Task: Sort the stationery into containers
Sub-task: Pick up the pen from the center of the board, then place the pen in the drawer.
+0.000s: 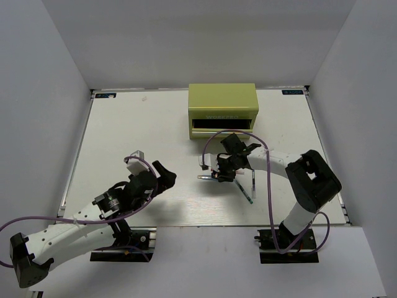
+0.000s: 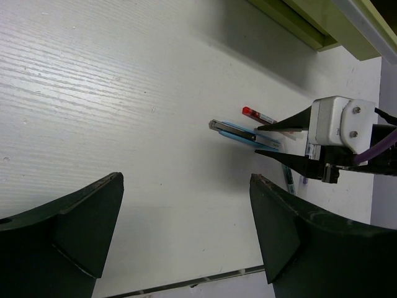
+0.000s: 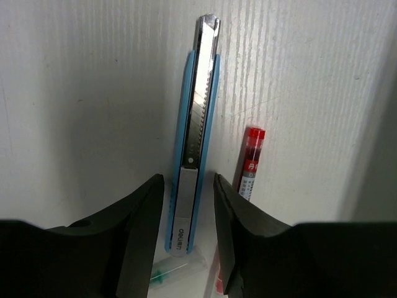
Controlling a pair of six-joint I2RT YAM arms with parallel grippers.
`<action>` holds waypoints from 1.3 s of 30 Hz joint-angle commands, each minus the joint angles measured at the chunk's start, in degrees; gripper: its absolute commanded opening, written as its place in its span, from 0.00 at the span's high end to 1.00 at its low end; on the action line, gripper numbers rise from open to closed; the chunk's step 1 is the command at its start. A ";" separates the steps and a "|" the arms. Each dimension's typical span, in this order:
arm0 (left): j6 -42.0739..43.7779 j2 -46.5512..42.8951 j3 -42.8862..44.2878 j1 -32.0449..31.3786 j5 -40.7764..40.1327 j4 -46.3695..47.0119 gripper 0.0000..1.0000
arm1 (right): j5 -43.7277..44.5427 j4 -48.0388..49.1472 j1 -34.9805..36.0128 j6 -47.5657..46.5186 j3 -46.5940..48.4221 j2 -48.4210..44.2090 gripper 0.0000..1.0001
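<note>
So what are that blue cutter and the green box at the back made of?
The blue cutter: a matte, plastic-looking sleeve around a shiny, scored blade, likely steel. The green box: smooth, flat painted panels with crisp edges, probably sheet metal, though the look leaves it open.

The tool chest (image 1: pixel 223 110) stands at the far middle of the table (image 1: pixel 136 130), its drawer front facing the arms. Before the chest lies a utility knife (image 3: pixel 195 143), lengthwise along that front. A pen (image 3: pixel 249 162) lies just beside the knife on the chest's side; another pen (image 1: pixel 245 192) lies farther from the chest, to the right. The right gripper (image 3: pixel 188 184) straddles the knife's handle end. The left gripper (image 1: pixel 166 175) hangs before the chest too, well off to its left.
</note>
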 commanded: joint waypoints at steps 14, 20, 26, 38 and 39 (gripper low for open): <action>0.22 2.05 0.54 0.18 0.44 2.76 0.05 | -0.28 -2.39 0.37 -0.47 -1.69 2.06 0.80; 2.77 2.58 0.54 0.18 0.97 5.31 0.01 | -6.69 -11.17 0.11 -2.23 1.38 -2.33 1.00; 2.77 2.58 -1.21 0.18 2.02 8.48 0.01 | -8.29 -12.68 -0.16 0.93 6.03 -13.93 1.00; 4.35 6.27 -1.83 0.18 3.61 16.55 0.01 | 11.04 4.81 -2.44 2.87 5.69 -21.68 1.00; 4.35 6.27 -1.83 0.18 3.61 16.56 0.01 | 12.10 7.77 -2.88 2.00 6.48 -20.63 1.00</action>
